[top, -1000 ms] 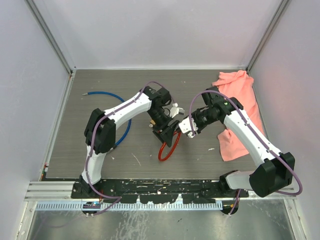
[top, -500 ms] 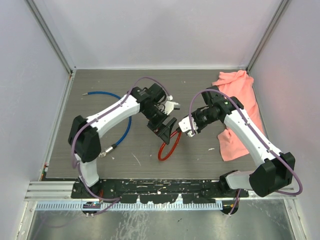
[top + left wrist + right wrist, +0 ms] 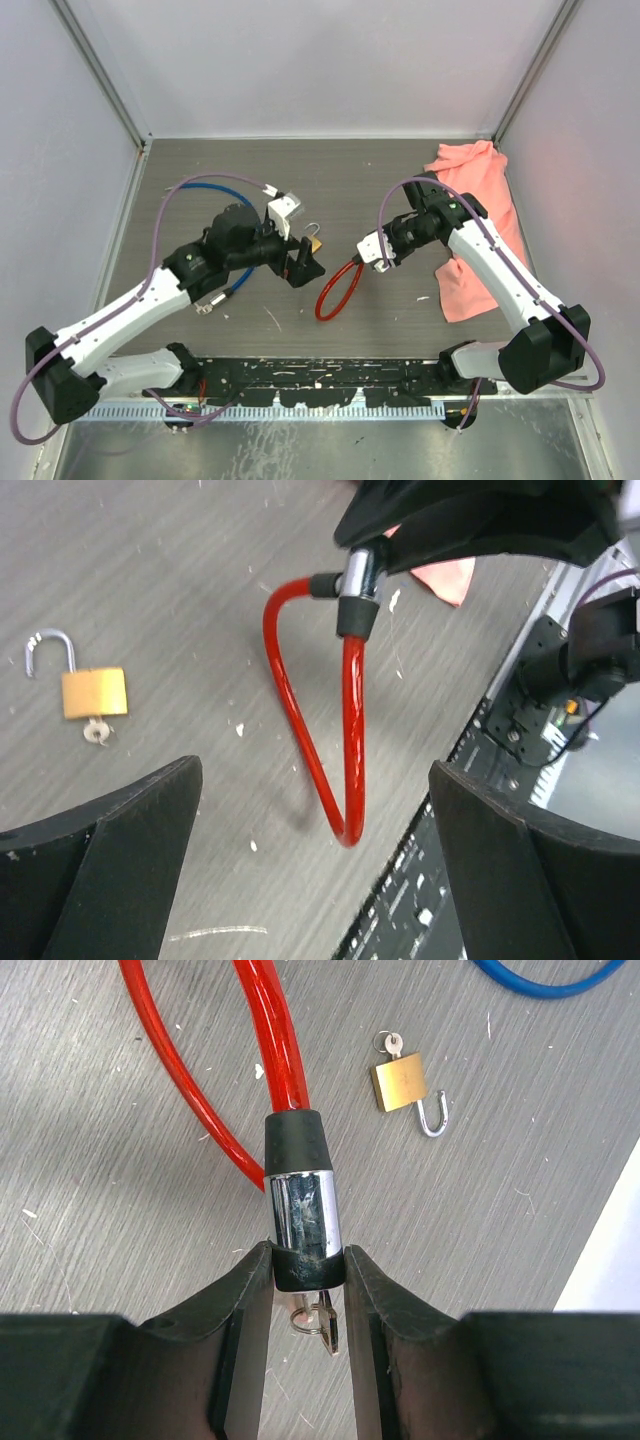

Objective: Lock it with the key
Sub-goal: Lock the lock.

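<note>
Cable lock [image 3: 335, 292]: a red loop hanging over the table [image 3: 350, 170], just right of its middle, between the two arms. Its ends meet off the surface at the right gripper [image 3: 378, 252]. In the right wrist view the cable lock [image 3: 300, 1210] ends in a chrome barrel with black collars, and the right gripper [image 3: 305, 1260] is clamped on the lower collar, a finger pressed to each side. In the left wrist view the cable lock [image 3: 300, 710] hangs from that grip and its bend is clear of the table.

The table is grey wood grain, flecked with white marks. A pink cloth [image 3: 480, 200] lies crumpled along its right side, partly under the right arm.

The left gripper [image 3: 300, 265] is held high over the table, left of the loop, with its jaws spread wide and nothing between them. In its own view the left gripper [image 3: 315, 775] has a dark finger at each lower corner, well apart.

A blue cable [image 3: 200, 186] curves over the left half of the table, passing behind the left arm; a stretch of the blue cable [image 3: 540, 980] shows at the top of the right wrist view.

A brass padlock [image 3: 314, 241] lies flat just beside the left gripper's tip, apart from the red loop. Its shackle is swung open [image 3: 95, 692] [image 3: 400, 1082].

A key [image 3: 325, 1325] on a small ring shows at the barrel's end, between the right fingers. A padlock key [image 3: 96, 732] sticks out of the padlock's base.
</note>
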Robot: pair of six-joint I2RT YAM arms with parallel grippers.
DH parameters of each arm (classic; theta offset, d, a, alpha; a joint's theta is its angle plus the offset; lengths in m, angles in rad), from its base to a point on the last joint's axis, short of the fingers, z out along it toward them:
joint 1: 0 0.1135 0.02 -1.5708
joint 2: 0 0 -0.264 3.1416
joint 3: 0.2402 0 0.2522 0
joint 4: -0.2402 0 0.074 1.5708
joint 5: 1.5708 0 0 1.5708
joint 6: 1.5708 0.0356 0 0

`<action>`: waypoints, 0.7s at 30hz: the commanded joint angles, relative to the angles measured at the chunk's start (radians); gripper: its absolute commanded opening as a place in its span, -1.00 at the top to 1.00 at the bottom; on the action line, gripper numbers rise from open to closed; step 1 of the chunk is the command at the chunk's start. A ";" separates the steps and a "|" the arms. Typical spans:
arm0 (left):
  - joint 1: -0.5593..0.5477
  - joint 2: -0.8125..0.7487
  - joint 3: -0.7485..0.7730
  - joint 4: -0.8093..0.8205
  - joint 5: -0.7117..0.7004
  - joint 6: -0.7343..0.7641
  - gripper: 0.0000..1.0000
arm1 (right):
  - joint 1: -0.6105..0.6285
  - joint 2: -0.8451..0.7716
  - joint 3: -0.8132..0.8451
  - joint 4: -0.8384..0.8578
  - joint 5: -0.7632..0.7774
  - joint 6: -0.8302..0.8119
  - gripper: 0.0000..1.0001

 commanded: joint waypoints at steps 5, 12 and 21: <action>-0.301 -0.034 -0.134 0.353 -0.477 0.311 -0.88 | 0.005 0.010 0.022 -0.056 -0.031 0.031 0.95; -0.342 -0.085 -0.300 0.623 -0.386 0.411 -0.82 | 0.004 0.009 0.018 -0.056 -0.024 0.038 0.95; -0.437 -0.033 -0.270 0.602 -0.522 0.403 -0.79 | 0.005 0.011 0.019 -0.054 -0.030 0.048 0.95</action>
